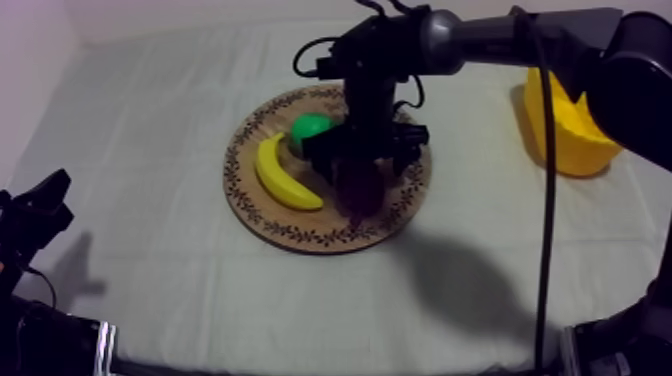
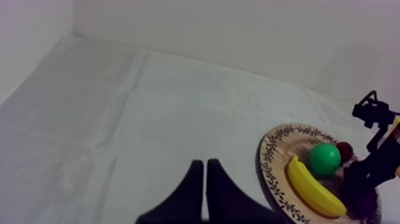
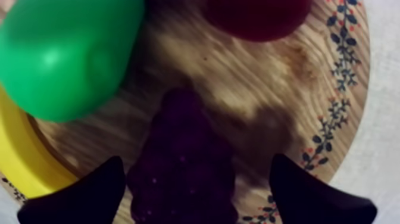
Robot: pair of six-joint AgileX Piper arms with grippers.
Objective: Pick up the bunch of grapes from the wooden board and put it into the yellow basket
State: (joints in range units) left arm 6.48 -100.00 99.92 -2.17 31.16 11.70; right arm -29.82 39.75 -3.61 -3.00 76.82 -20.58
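The dark purple bunch of grapes lies on the round wooden board, beside a green pear and a small red fruit. My right gripper hangs low over the grapes, open, with one black finger on each side of the bunch. From above, the right arm reaches in over the board, and its gripper covers part of the grapes. The yellow basket stands at the right. My left gripper rests low at the left, its fingers shut together on nothing.
A yellow banana lies on the board's left half, with the pear behind it. In the left wrist view the board with banana and pear lies off to one side. Bare cloth surrounds the board.
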